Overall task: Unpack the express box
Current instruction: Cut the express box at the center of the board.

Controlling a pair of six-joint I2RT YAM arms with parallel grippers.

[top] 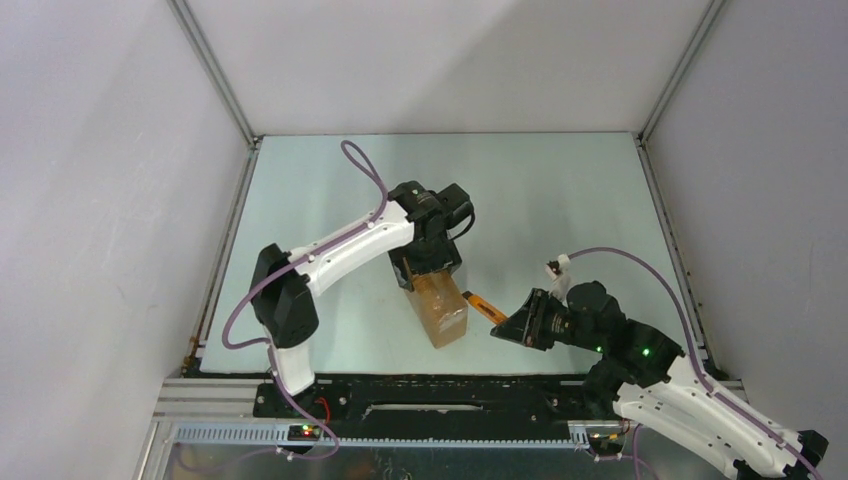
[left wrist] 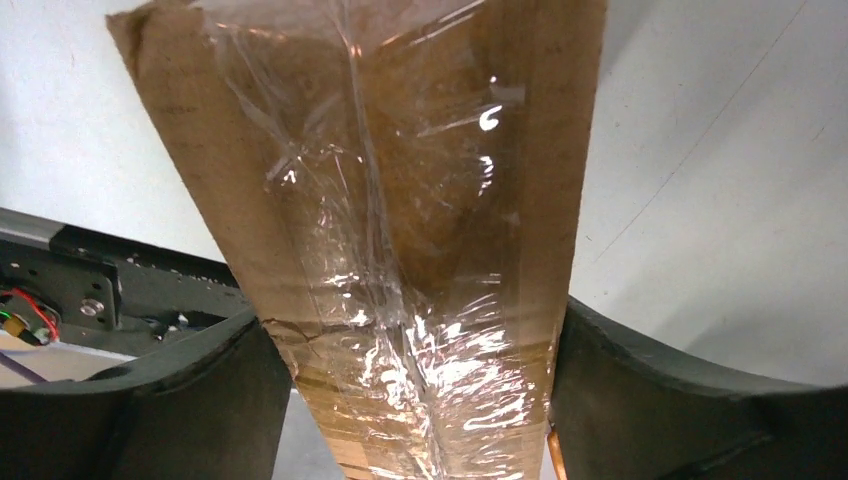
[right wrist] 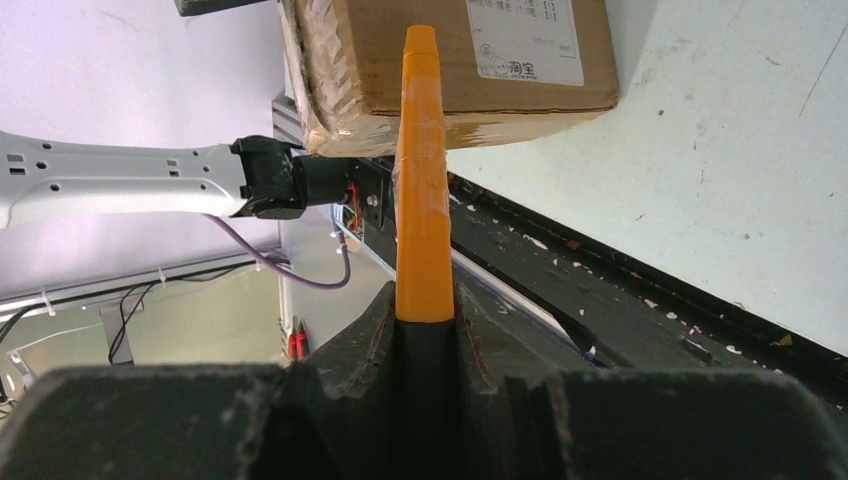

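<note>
The express box [top: 441, 310] stood on the table [top: 560, 200], in the middle and close to the near edge, between the two arms. Clear tape covered its upper face, and a white label [right wrist: 525, 40] was on the side facing the right arm. The left gripper [top: 427, 274] was over the far end of the box, its jaws spread wide with one finger [left wrist: 200, 400] beside each long side, closing on it. The right gripper [top: 508, 325] had its jaws pressed together on an orange utility knife [top: 482, 305]. The knife tip pointed at the label side, just beside the box; I could not tell if it touched.
</note>
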